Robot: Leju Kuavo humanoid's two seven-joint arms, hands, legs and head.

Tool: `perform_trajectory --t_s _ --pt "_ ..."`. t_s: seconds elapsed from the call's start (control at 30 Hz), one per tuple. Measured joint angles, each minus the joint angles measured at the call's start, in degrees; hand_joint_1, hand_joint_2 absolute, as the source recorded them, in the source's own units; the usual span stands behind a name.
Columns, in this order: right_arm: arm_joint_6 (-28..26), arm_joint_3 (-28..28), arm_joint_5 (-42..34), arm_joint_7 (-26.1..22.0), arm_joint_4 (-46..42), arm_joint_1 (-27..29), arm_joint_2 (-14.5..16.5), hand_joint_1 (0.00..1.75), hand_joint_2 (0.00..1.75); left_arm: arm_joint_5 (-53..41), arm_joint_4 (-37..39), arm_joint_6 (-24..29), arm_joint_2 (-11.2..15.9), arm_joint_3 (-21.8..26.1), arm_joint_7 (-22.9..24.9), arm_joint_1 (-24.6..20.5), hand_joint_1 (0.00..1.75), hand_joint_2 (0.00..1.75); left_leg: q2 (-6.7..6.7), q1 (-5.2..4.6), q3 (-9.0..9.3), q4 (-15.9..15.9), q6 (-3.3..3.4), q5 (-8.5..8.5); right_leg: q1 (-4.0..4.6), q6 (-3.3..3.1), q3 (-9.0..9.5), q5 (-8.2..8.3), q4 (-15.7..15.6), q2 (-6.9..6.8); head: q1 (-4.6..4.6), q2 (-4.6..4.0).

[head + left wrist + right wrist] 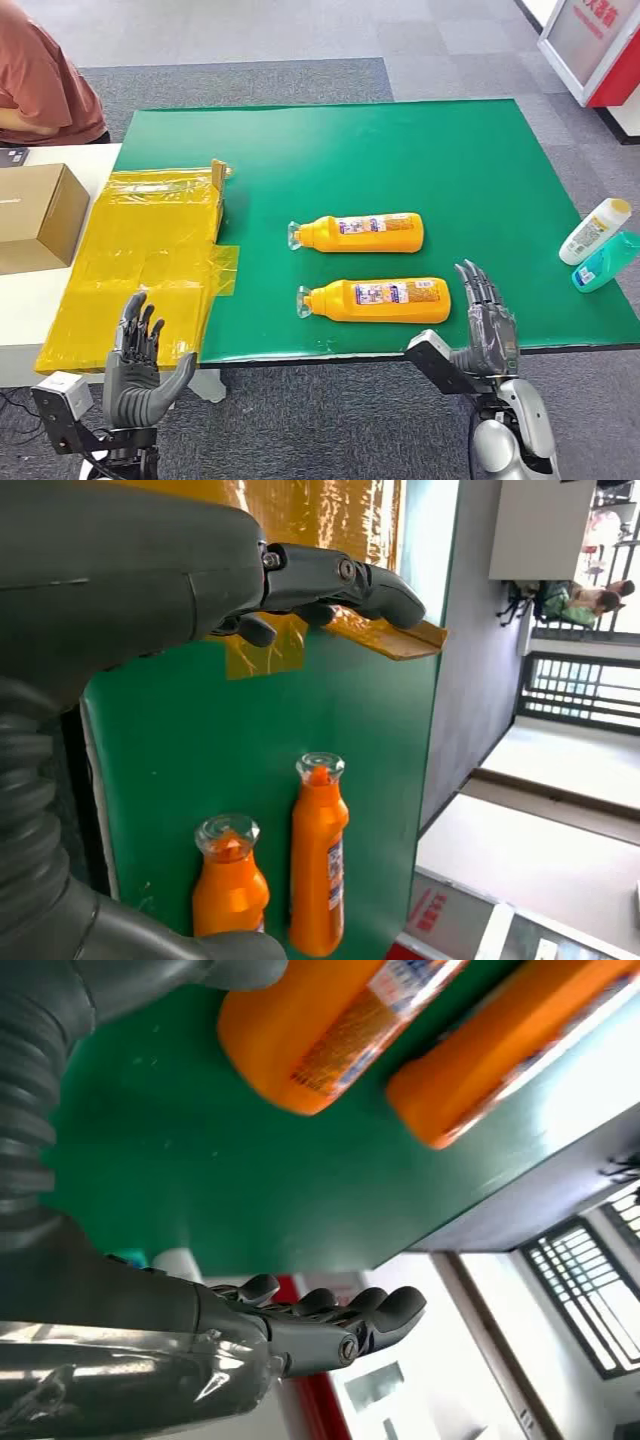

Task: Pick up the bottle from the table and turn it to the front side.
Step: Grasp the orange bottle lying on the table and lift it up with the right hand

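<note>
Both robot hands, left hand (140,365) and right hand (487,320), hover wide and empty at the near table edge; the pick-up seems not yet begun, so the right would next reach left for the near orange bottle (381,299).

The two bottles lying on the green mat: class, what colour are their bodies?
Orange, both the near bottle and far bottle; clearest in the head view.
</note>
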Motion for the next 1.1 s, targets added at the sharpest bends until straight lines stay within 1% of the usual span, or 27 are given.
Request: perform_trajectory --t_s 0.07,0.27,0.4,0.47,0.8,0.97,1.1 --pt "0.0 0.0 1.9 1.2 0.0 0.0 -0.5 0.0 1.75 -0.2 -0.2 -0.2 -0.2 0.3 0.3 0.1 0.0 1.75 0.0 0.0 0.0 0.0 0.0 0.0 0.0 0.0 0.0 0.0 0.0 0.0 0.01 0.0" --pt "2.6 1.4 14.3 9.2 0.8 -0.2 -2.7 0.0 1.75 -0.7 -1.1 -1.9 -1.4 1.6 1.6 0.6 0.0 1.75 0.0 0.0 -0.02 0.0 0.01 -0.01 0.0 0.0 0.0 0.0 0.0 0.0 0.01 0.0" --pt "3.7 3.4 25.3 14.6 3.9 -2.0 -3.4 0.0 1.75 -0.8 -1.4 -2.9 -2.2 2.1 2.4 0.5 0.0 1.75 0.01 0.01 0.0 0.0 -0.01 0.01 0.0 -0.01 -0.01 0.01 0.0 0.01 0.01 0.0" --pt "5.1 4.5 28.2 16.1 6.5 -3.4 -3.7 0.0 1.75 -1.0 -1.4 -3.2 -2.4 2.2 2.8 0.3 0.0 1.75 0.01 0.01 0.0 0.0 -0.02 0.03 0.01 0.0 0.0 0.02 0.0 0.01 0.02 0.0" --pt "8.6 7.3 30.1 17.2 17.9 -10.4 -4.3 0.0 1.75 -1.5 -1.4 -3.5 -2.8 2.2 3.2 -0.7 0.0 1.75 0.01 0.0 0.02 0.0 -0.02 0.05 0.0 0.02 0.01 0.04 0.0 0.01 0.01 0.0" --pt "11.3 8.6 29.9 17.5 23.9 -16.4 -4.9 0.0 1.75 -1.4 -1.4 -3.8 -2.8 1.8 3.3 -1.6 0.0 1.75 0.02 0.0 0.09 0.0 -0.02 0.06 0.0 0.05 0.05 0.11 0.0 0.04 0.01 0.0" --pt "13.0 9.6 29.9 17.3 27.1 -20.3 -5.2 0.0 1.75 -1.3 -1.3 -3.8 -2.8 1.6 3.4 -1.8 0.0 1.75 0.02 0.0 0.11 0.0 0.0 0.14 0.0 0.02 0.06 0.22 0.0 0.04 0.02 0.0"
